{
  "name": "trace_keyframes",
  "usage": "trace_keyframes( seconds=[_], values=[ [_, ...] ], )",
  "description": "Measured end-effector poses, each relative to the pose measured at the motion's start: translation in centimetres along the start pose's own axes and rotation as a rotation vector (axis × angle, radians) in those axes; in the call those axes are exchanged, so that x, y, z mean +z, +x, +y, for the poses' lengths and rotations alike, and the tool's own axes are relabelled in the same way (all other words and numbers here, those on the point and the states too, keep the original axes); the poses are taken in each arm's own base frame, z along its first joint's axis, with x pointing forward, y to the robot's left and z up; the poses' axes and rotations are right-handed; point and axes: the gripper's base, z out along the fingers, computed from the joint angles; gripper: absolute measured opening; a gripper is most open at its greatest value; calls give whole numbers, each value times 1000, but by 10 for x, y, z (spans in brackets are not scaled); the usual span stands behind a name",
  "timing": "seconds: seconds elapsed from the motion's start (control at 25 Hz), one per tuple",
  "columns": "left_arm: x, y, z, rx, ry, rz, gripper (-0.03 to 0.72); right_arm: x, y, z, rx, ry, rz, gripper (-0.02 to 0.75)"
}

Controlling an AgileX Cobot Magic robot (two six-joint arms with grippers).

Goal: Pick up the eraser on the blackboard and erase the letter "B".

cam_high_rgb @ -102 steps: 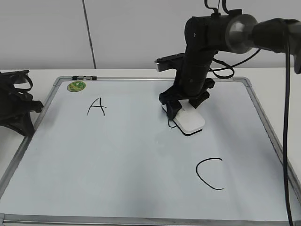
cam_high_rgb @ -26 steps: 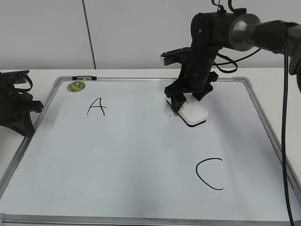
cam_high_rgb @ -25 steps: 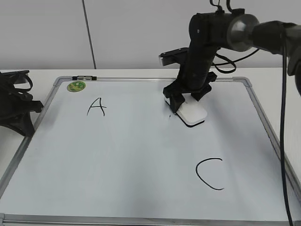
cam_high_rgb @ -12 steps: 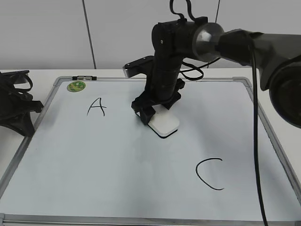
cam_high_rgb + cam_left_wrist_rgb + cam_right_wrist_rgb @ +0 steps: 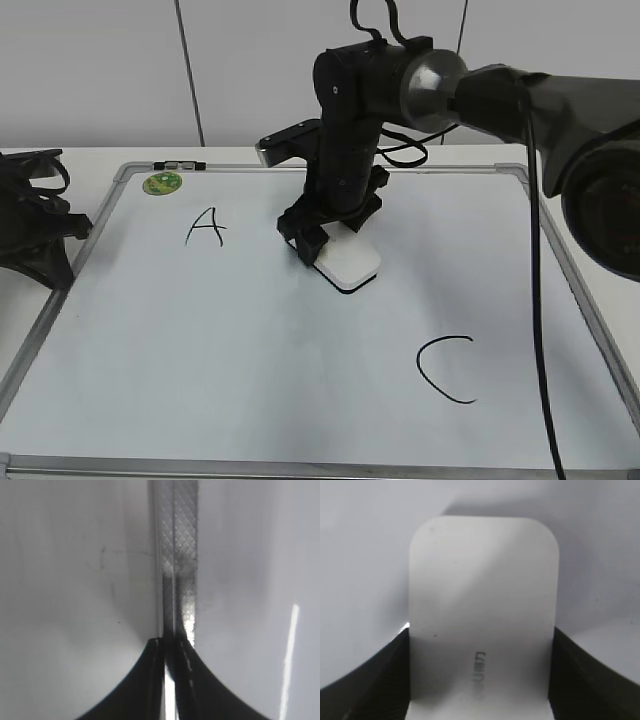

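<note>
- Front of the exterior view: the board (image 5: 200, 380), white with a silver-grey frame and rounded grey corners, fills the lower frame.
- A black "C" (image 5: 445, 368) sits at lower right, thin strokes, open to the right.
- Centre frame, there's the eraser (image 5: 349, 262): flat white block, rounded corners, dark edge underneath, lying flat on the board.
- The right wrist view has it close up (image 5: 482, 625): pale top face, faint speck marks, small grey lettering near the bottom of the frame.
- The right gripper (image 5: 335, 235) is on it. Its dark fingers (image 5: 360, 680) press against both long sides of the block, closed down to the eraser's width, and the grip is firm.
- The black arm (image 5: 350, 130) rises from the gripper and runs off to the upper right.
- No "B" can be made out anywhere; the board around the eraser shows white.
- Left of the eraser, upper left of the board, is a black "A" (image 5: 205, 227), well apart from it.
- Beyond it, in the board's upper-left corner, is a round green magnet (image 5: 162, 183).
- Far left edge: the left gripper (image 5: 40, 235), dark, resting with its fingertips at the board's left frame.
- Its wrist view shows the two dark fingertips (image 5: 170, 652) pinched nearly together, a thin slit between them, gripping nothing, just over the hatched frame strip (image 5: 177, 545).
- Behind it all is a pale wall (image 5: 100, 70).
</note>
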Motion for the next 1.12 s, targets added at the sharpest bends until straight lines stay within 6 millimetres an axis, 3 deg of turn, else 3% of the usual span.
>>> trace_keyframes(
  seconds=[0.28,0.48,0.64,0.92,1.04,1.12],
  values=[
    [0,0,0,0,0,-1,24,0,6,-23,69,-1,5,551],
    [0,0,0,0,0,-1,24,-2,19,-69,175,27,6,551],
    [0,0,0,0,0,-2,24,-5,28,-95,234,39,4,551],
    [0,0,0,-3,3,-4,24,-13,33,-102,233,75,36,550],
    [0,0,0,-3,3,-4,24,-29,31,-108,233,104,23,550],
    [0,0,0,-3,3,-4,24,-53,28,-111,239,131,-29,550]
  ],
)
